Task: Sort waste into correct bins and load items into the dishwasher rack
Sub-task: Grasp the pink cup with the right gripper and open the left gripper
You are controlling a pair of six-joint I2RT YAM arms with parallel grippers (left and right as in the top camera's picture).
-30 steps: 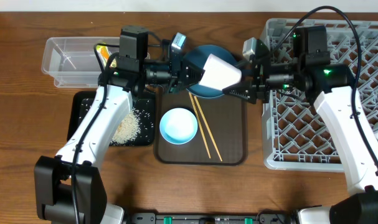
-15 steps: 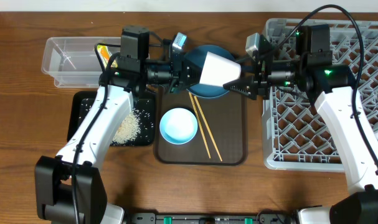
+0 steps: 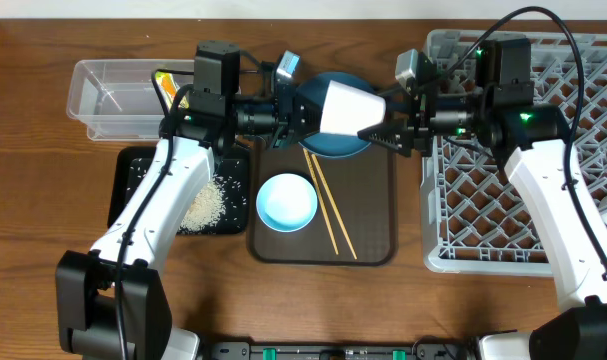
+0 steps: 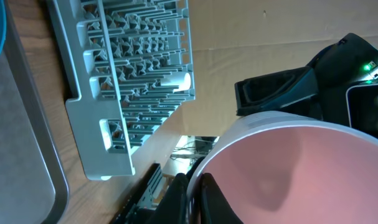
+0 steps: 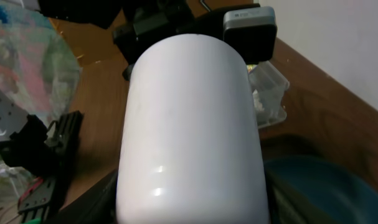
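A smooth, glossy white cup (image 3: pixel 348 108) lies on its side in the air above the round dark blue plate (image 3: pixel 333 150), held between the two arms. The left hand (image 4: pixel 193 190) is pressed together on the cup's thin rim, one finger inside the pale pink interior and one outside. The right hand (image 3: pixel 383 120) is spread, its dark fingers lying on either side of the cup's rounded base end; I cannot tell whether the pads touch the wall. The plate sits at the far end of a flat brown serving tray (image 3: pixel 368 220) with rounded corners. On that tray a light blue bowl (image 3: pixel 286 202) stands upright, and just beside it lie two thin wooden chopsticks (image 3: pixel 330 205), spreading apart toward the near end. To the left of it, a shallow black rectangular tray (image 3: pixel 133 175) holds a heap of loose white rice grains (image 3: pixel 205 203). Behind that stands a clear plastic tub (image 3: pixel 113 95) with a yellow-orange snack wrapper (image 3: pixel 164 85) at its right end. The grey plastic rack (image 3: pixel 483 210), square with a lattice floor and upright pegs, rests on the wood-grain desk (image 3: pixel 33 200) under the right arm.
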